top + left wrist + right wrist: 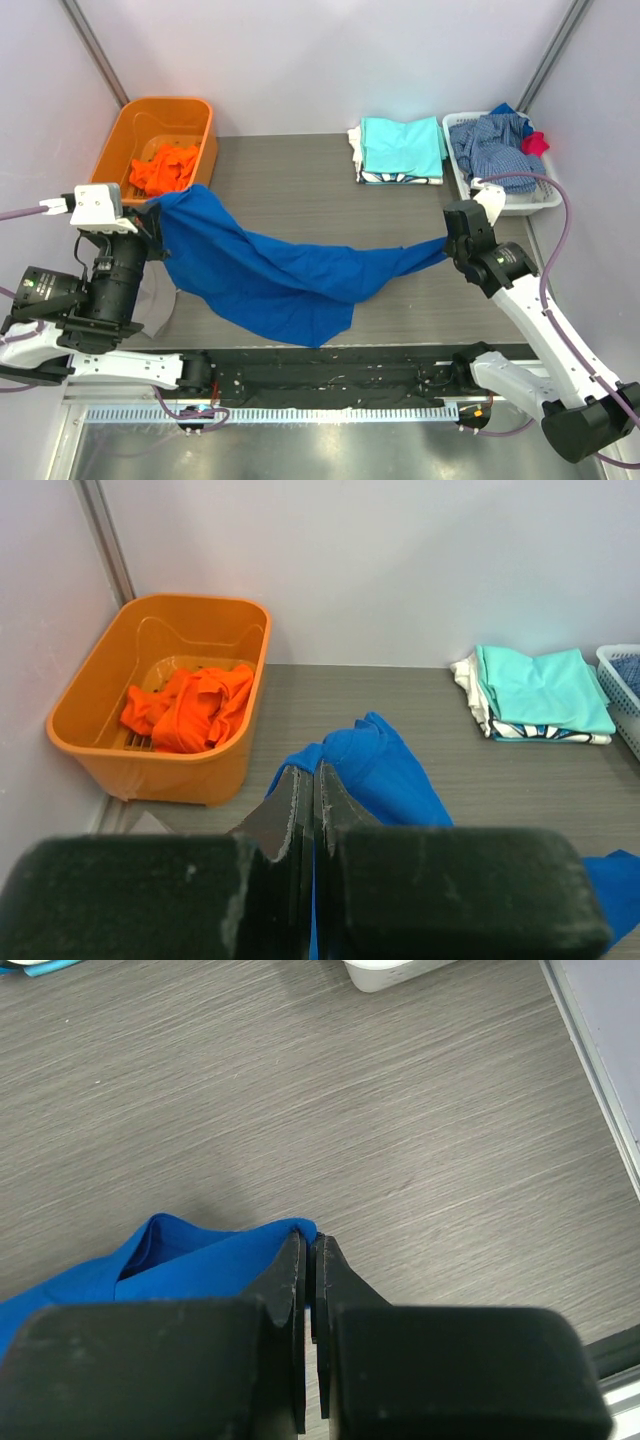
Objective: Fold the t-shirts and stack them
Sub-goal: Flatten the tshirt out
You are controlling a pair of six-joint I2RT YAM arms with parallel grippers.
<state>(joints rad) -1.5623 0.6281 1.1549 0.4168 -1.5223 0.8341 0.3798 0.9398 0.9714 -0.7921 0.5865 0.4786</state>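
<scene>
– So, how are the jaws standing?

– Both are pinched tight. The left gripper [312,775] is clamped on a bunched fold of the blue shirt [385,770], and the cloth bulges out just past its tips. The right gripper [308,1245] is closed on the opposite end, with a small blue edge poking out at the tips.

– And the shirt between them?

– It hangs strung from left to right across the table [290,180], lifted at both ends. The middle sags, and its lowest corner reaches down toward the near edge. No print shows on it from any view.

– What lies beyond the left arm?

– An orange bin [200,770] sits in the far left corner, just past the gripper. A crumpled orange shirt [190,705] lies inside it.

– And on the far side?

– Right of the middle there is a folded stack, well apart from the blue cloth. An aqua shirt [402,145] is on top, a white shirt [465,675] peeks out on the left side, and a printed edge shows at the bottom.

– Anything further right?

– A white basket [530,205] stands just beside the stack, in the far right corner. It holds a checked garment [500,145], with a red cloth [536,142] tucked against its right side. The right gripper is just in front of that basket.
</scene>
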